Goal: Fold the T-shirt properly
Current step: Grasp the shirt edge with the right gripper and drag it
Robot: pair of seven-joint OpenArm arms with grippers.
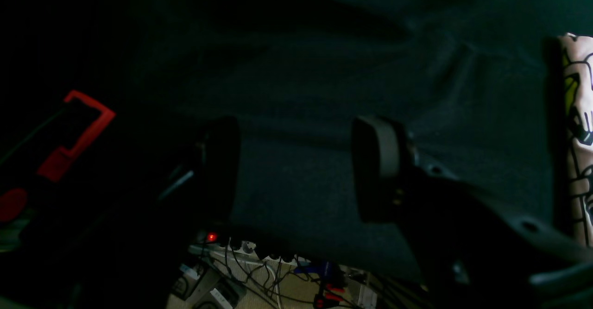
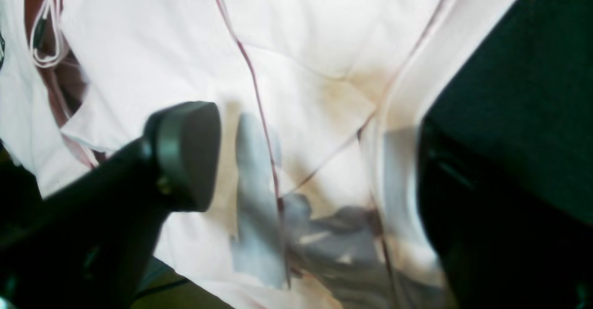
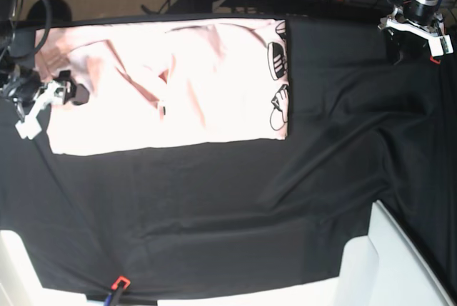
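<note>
the t-shirt [image 3: 164, 85] lay flat on the black cloth [image 3: 300, 199] that covered the tabletop, in the far left part of the base view. it was folded to a wide rectangle, with the plain pink side up. along its right edge a narrow strip showed black graphics [image 3: 278, 81].

the right gripper [image 3: 66, 89] was at the left edge of the t-shirt, low over the fabric. in the right wrist view its fingers [image 2: 185, 154] stood wide apart, one finger over the pale fabric and the other, a dark shape, at the border between the shirt and the black cloth. wrinkled fabric lay in the gap between them, but the fingers were not closed on it. that view was blurred, so i cannot tell if the tips touched the shirt.

the left gripper [image 3: 398, 47] was at the far right corner of the tabletop, well apart from the t-shirt. in the left wrist view its fingers [image 1: 377, 160] stood apart with only black cloth below them, and they held nothing. the printed edge of the shirt showed at the right border of this view.
</note>
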